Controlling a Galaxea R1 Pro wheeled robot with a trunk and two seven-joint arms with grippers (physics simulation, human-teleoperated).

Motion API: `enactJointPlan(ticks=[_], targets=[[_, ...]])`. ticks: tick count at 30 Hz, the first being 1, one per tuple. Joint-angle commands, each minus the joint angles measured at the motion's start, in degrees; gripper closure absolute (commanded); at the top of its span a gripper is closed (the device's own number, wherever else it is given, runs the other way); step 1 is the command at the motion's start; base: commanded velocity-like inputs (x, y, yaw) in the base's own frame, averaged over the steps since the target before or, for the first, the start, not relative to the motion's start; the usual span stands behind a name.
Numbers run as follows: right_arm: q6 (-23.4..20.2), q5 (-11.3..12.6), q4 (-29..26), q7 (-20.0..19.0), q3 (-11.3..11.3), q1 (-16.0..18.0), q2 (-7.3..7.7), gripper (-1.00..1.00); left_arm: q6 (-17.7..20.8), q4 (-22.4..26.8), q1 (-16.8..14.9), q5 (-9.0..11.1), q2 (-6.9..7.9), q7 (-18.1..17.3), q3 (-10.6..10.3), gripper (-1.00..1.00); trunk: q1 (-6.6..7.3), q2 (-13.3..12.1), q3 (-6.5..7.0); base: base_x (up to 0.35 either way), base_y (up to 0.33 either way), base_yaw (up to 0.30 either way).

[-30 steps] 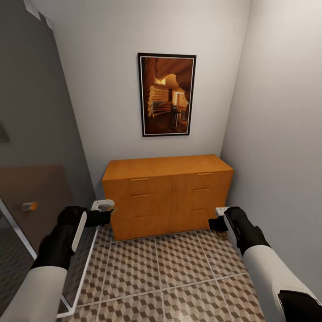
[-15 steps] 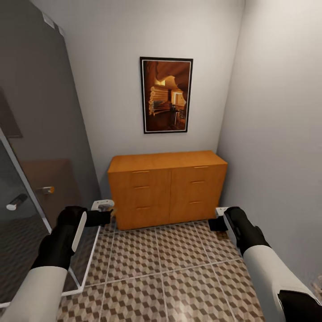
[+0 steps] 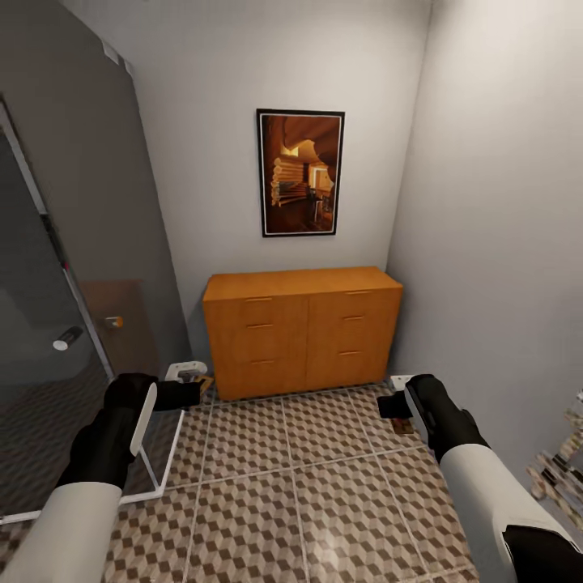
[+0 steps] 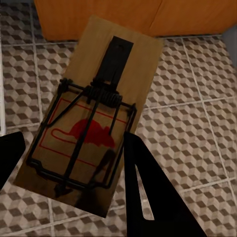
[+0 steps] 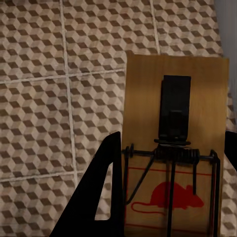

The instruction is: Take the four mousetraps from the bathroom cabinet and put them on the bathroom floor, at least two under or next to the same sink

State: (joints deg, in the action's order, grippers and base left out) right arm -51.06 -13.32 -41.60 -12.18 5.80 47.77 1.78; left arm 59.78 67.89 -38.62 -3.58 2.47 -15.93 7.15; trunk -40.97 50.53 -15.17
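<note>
We see the left gripper point(image 4: 74, 163) clamped on one mousetrap point(image 4: 94, 113) and the right gripper point(image 5: 170, 182) clamped on another mousetrap point(image 5: 175, 148), both held above the bathroom floor point(image 3: 267, 478), near the closed cabinet point(image 3: 304, 328)

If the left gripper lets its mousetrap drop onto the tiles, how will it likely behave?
The mousetrap looks like a flat, stiff wooden slab, so it should land flat rather than roll. It seems light, so it may skid on the smooth-looking bathroom floor. Its wire spring could snap if jolted.
</note>
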Motion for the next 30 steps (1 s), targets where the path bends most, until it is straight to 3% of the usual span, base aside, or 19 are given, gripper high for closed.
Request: enactJointPlan(ticks=[1,30], targets=[[-0.2,-0.6,-0.1,-0.5,0.2,0.0,-0.02,1.0,0.2,0.0,0.0,-0.4,-0.01,-0.4,0.1,1.0,0.03,0.1,-0.08,-0.345,0.0,0.0],[-0.2,-0.5,-0.1,-0.3,0.2,0.0,-0.23,1.0,0.2,0.0,0.0,-0.4,0.08,-0.4,0.1,1.0,0.03,0.1,-0.08,-0.345,0.0,0.0]])
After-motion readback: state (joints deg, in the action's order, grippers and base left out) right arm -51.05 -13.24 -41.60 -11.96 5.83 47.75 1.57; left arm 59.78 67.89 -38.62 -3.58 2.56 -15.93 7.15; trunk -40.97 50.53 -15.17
